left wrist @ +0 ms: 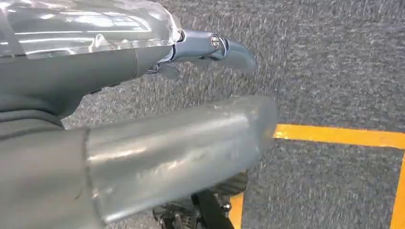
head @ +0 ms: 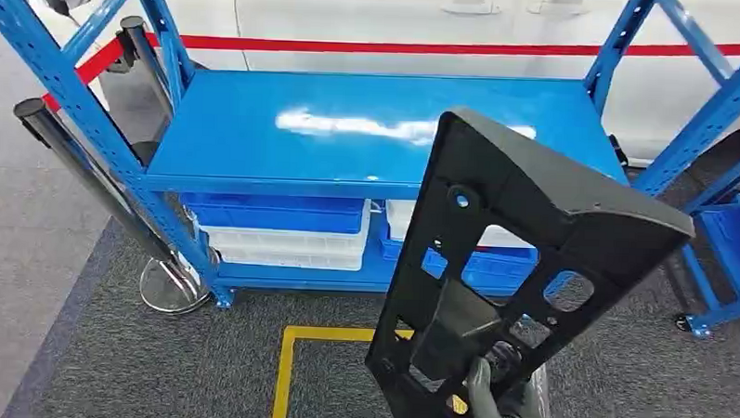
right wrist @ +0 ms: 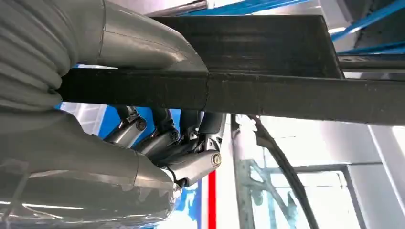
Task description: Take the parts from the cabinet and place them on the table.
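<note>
One black part (head: pixel 543 215) gripped at its near lower end by the right hand (head: pixel 500 411), upright and leaning right, over the carpet (head: pixel 156 369) just short of the blue table (head: pixel 257 140). Carry forward past the near edge, keep clear of the right post (head: pixel 699 118), tip flat low over the middle of the top, and loosen the grip only after full contact. Left hand (left wrist: pixel 205 47) hanging over the carpet, fingers apart, nothing in it; leave there.
</note>
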`<state>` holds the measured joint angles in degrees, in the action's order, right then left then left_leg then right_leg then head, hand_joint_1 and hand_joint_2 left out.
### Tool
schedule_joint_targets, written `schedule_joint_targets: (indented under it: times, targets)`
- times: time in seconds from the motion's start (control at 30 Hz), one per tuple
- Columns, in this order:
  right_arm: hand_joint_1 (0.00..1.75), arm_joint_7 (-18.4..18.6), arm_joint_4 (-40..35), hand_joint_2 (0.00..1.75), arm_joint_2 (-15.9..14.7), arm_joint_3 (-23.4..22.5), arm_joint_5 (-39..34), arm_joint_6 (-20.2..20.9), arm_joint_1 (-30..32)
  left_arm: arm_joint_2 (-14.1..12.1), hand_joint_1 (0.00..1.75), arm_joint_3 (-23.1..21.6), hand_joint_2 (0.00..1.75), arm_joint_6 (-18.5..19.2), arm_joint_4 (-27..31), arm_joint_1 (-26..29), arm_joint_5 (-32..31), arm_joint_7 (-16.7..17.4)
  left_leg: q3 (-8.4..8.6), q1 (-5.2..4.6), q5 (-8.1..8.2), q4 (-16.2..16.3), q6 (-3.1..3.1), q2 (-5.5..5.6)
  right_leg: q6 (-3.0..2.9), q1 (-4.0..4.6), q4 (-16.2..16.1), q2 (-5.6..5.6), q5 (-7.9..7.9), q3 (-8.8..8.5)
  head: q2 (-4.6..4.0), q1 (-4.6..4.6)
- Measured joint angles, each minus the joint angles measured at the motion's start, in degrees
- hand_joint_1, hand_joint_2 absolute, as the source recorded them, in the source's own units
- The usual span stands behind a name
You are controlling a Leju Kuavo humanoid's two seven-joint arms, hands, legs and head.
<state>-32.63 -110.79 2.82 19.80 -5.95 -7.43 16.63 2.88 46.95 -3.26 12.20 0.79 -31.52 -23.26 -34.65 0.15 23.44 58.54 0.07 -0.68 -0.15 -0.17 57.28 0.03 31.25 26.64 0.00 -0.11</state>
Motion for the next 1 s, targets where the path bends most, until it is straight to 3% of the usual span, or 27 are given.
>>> schedule_joint_targets:
  times: [0.07,0.1,0.13,0.2,0.23,0.27,0.3,0.37,0.4,0.43,0.47,0.53,0.57,0.6,0.63,0.7,0.73,0.77,0.8,0.87,0.9,0.93,0.97,1.0]
  targets:
    - [1.75,0.04,0.0,1.75,0.02,0.0,0.0,0.0,0.11,-0.04,0.0,0.24,0.0,0.02,0.0,0.2,0.04,0.07,-0.47,0.1,-0.75,-0.1,-0.82,0.12,-1.1,-0.14,-0.34,-0.16,-1.28,0.76,0.0,0.04]
    - [1.75,0.02,0.0,1.75,0.02,0.0,0.0,0.02,0.04,-0.04,0.0,0.26,0.0,0.06,0.0,0.19,-0.15,0.09,-0.96,0.43,1.38,1.07,-1.12,0.24,-1.61,-0.27,-0.36,-0.53,-1.99,1.46,0.0,-0.02]
    - [1.75,0.02,-0.02,1.75,0.09,0.0,0.0,0.04,0.06,-0.04,0.0,0.28,0.0,0.11,0.0,0.28,-0.35,0.09,-1.82,0.44,4.89,3.41,-1.32,0.26,-2.11,-0.26,-0.35,-0.51,-2.61,2.35,0.0,-0.15]
    - [1.75,0.0,-0.15,1.75,0.2,0.0,0.09,0.18,0.12,-0.15,0.0,0.55,0.0,0.22,0.0,0.24,-0.96,0.11,-3.72,0.52,11.71,11.44,-1.74,0.26,-2.25,-0.07,-0.29,-0.53,-4.11,4.23,0.0,-0.28]
    - [1.75,-0.02,-0.15,1.75,0.2,0.0,0.2,0.18,0.12,-0.17,0.0,0.63,0.0,0.35,0.0,0.19,-1.18,0.11,-4.15,0.51,13.0,15.13,-1.85,0.26,-2.25,0.0,-0.18,-0.54,-4.86,5.29,0.0,-0.33]
    - [1.75,-0.02,-0.15,1.75,0.2,0.0,0.41,0.2,0.13,-0.17,0.0,0.7,0.0,0.39,0.0,0.17,-1.37,0.11,-3.77,0.51,12.26,16.9,-1.87,0.26,-2.17,0.05,-0.02,-0.54,-5.6,6.33,0.0,-0.33]
    - [1.75,-0.06,-0.15,1.75,0.2,0.0,0.59,0.2,0.13,-0.17,0.0,0.76,0.0,0.41,0.0,0.17,-1.51,0.11,-2.46,0.51,10.05,16.64,-1.81,0.26,-2.1,0.07,0.19,-0.58,-6.24,7.4,0.0,-0.31]
    - [1.75,-0.15,-0.22,1.75,0.2,0.02,1.05,0.24,0.14,-0.26,0.0,0.96,0.0,0.52,0.0,0.17,-2.01,0.11,3.2,0.49,5.5,10.33,-1.47,0.27,-1.84,0.09,0.84,-0.58,-7.42,9.43,0.0,-0.35]
    - [1.75,-0.17,-0.37,1.75,0.2,0.02,1.2,0.24,0.14,-0.35,0.0,1.16,0.0,0.59,0.04,0.05,-2.19,0.09,7.34,0.45,5.72,4.89,-1.06,0.37,-1.66,0.07,1.22,-0.56,-7.95,10.07,0.0,-0.35]
    - [1.75,-0.22,-0.5,1.75,0.2,0.04,1.33,0.24,0.16,-0.44,0.0,1.33,0.0,0.66,0.22,-0.1,-2.25,0.09,11.11,0.07,8.32,-1.12,-0.6,0.41,-1.3,0.32,1.49,-0.56,-8.35,10.5,0.0,-0.35]
    - [1.75,-0.24,-0.63,1.75,0.2,0.07,1.4,0.24,0.12,-0.46,0.0,1.55,0.0,0.74,0.31,-0.25,-2.25,0.07,12.09,-0.01,9.19,-3.66,-0.43,0.42,-0.94,0.26,1.55,-0.74,-8.77,10.53,0.0,-0.28]
    - [1.75,-0.31,-0.72,1.75,0.22,0.13,1.51,0.3,0.12,-0.48,0.0,1.73,0.0,0.81,0.31,-0.14,-2.29,0.07,11.31,-0.4,8.45,-3.0,0.22,0.41,-0.26,-0.07,0.98,-0.91,-10.2,10.49,0.0,-0.57]
    - [1.75,-0.28,-0.79,1.75,0.2,0.15,1.53,0.31,0.23,-0.5,0.0,1.77,0.0,0.9,0.31,0.04,-2.32,0.07,10.83,-0.16,7.46,-3.47,0.65,0.35,0.21,0.17,0.73,-0.83,-10.93,10.61,0.0,-0.33]
    - [1.75,-0.26,-0.79,1.75,0.2,0.11,1.53,0.28,0.28,-0.48,0.0,1.86,0.0,0.98,0.31,-0.03,-2.47,0.07,10.23,0.19,6.53,-3.62,1.01,-0.24,0.43,-0.2,1.41,-0.41,-9.4,11.12,0.0,-0.44]
    - [1.75,-0.22,-0.83,1.75,0.2,0.13,1.53,0.28,0.32,-0.48,0.0,1.92,0.0,1.11,0.31,-0.05,-2.78,0.09,9.3,0.16,5.86,-3.64,1.46,-0.1,0.67,-0.17,3.27,-0.29,-5.79,11.85,0.0,-0.14]
    - [1.75,-0.02,-0.85,1.75,0.2,0.13,1.55,0.17,0.36,-0.48,0.0,2.1,0.0,1.33,0.33,-0.02,-3.17,0.09,7.37,0.13,4.36,-3.55,1.72,-0.23,1.07,-0.3,11.06,-0.29,1.69,13.49,0.0,0.04]
    - [1.75,0.07,-0.85,1.75,0.2,0.13,1.55,0.09,0.39,-0.48,0.0,2.16,0.0,1.42,0.33,-0.01,-3.32,0.09,6.3,0.09,3.56,-3.48,1.71,-0.27,1.28,-0.35,15.04,-0.28,3.61,13.96,0.0,0.07]
    - [1.75,0.13,-0.85,1.75,0.2,0.13,1.53,-0.11,0.38,-0.48,0.0,2.25,0.0,1.44,0.33,-0.03,-3.45,0.09,5.22,0.07,2.82,-3.24,1.63,-0.3,1.44,-0.43,17.86,-0.28,3.15,13.97,0.0,0.06]
    - [1.75,0.2,-0.85,1.75,0.2,0.11,1.51,-0.24,0.39,-0.48,0.0,2.4,0.0,1.46,0.33,-0.03,-3.89,0.09,4.08,0.07,2.12,-2.88,1.49,-0.32,1.48,-0.53,18.5,-0.29,0.97,13.11,0.0,0.07]
    - [1.75,0.39,-0.85,1.75,0.2,0.13,1.33,-0.31,0.39,-0.48,0.0,3.01,0.0,1.55,0.42,0.0,-4.46,0.09,1.68,0.09,1.12,-1.91,1.17,-0.35,1.3,-0.66,13.99,-0.29,-3.33,8.49,0.0,0.04]
    - [1.75,0.44,-0.9,1.75,0.2,0.11,1.14,-0.28,0.39,-0.48,0.0,3.17,0.0,1.6,0.42,-0.02,-4.55,0.09,0.71,0.11,0.69,-1.33,0.95,-0.29,1.13,-0.68,8.97,-0.29,-3.4,4.49,0.0,0.06]
    - [1.75,0.52,-0.96,1.75,0.2,0.13,0.98,-0.26,0.33,-0.48,0.0,3.19,0.0,1.62,0.5,0.01,-4.76,0.09,0.04,-0.1,0.41,-0.74,0.61,-0.23,0.81,-0.52,3.28,-0.26,-0.84,0.19,0.0,0.04]
    - [1.75,0.57,-1.12,1.75,0.2,0.13,0.92,-0.26,0.33,-0.48,0.0,3.23,0.0,1.62,0.52,0.07,-5.09,0.09,-0.31,-0.15,0.09,-0.33,0.27,-0.11,0.44,-0.31,-0.6,-0.21,0.94,-1.67,0.0,-0.11]
    - [1.75,0.63,-1.2,1.75,0.2,0.13,0.79,-0.24,0.42,-0.48,0.0,3.39,0.0,1.62,0.52,0.06,-5.2,0.07,-0.42,-0.1,-0.54,-0.34,-0.09,-0.14,0.09,-0.12,-0.38,-0.22,0.8,-1.12,0.0,-0.11]
